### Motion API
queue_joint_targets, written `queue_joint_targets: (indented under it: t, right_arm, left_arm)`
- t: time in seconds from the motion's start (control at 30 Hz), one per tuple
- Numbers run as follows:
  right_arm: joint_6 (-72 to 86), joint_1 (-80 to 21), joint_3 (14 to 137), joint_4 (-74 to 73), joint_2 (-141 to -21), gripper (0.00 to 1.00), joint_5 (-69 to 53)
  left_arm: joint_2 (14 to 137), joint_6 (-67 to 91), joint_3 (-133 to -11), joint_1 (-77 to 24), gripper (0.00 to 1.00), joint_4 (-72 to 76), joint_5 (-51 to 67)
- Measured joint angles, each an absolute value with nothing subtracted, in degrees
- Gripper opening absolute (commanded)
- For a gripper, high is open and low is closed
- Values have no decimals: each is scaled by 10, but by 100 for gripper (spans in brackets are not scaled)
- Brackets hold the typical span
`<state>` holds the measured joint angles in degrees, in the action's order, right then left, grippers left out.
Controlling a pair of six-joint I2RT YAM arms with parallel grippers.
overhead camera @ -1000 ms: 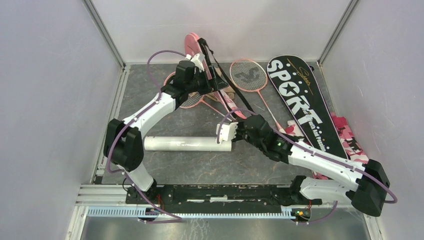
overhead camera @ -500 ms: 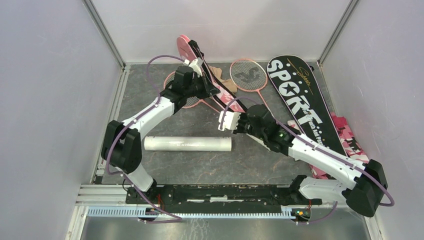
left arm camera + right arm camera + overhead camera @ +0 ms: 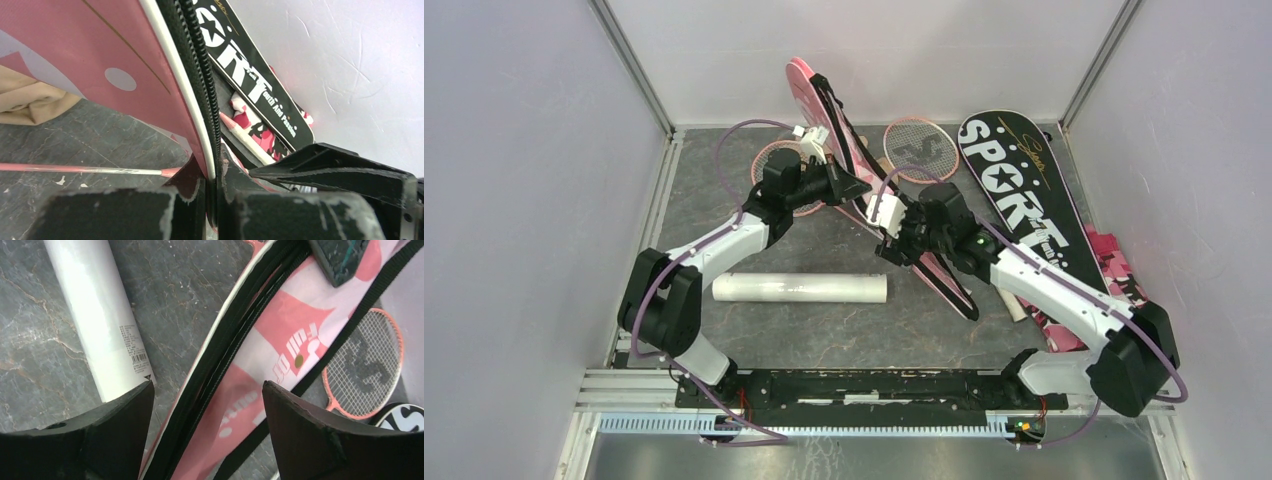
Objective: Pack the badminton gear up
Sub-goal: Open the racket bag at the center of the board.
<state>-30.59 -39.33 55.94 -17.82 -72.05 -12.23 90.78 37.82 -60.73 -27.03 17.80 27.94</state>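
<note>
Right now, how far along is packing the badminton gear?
Done: nothing looks packed. In hand: left claw shut on the pink cover at its zipper edge, right claw open astride it. Left: two rackets, white tube and black cover lie loose.

Top cam overhead, far; both wrist cams close on pink cover (image 3: 75, 45).

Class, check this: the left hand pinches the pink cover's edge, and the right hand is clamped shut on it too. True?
No. The right hand is open, straddling the pink cover without gripping it, as the right wrist view shows. The left hand does pinch its edge.
</note>
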Motion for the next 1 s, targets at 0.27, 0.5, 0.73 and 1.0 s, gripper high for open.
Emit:
queue_joint_targets:
  t: [0.27,0.5,0.73,1.0]
  right_arm:
    - [-260,-390,580,-180,-769,10,-121]
    - [-223,-380,553,-159,-768,0,-84]
    - [-217,-380,533,-137,-766,0,-72]
    - [-216,-380,532,-134,-766,0,-66]
  left_arm:
    - [908,385,-575,-276,34,231,291]
    - [908,383,-556,-277,57,239,290]
    - [903,381,-545,-279,69,240,284]
    - [857,381,-509,-268,64,248,281]
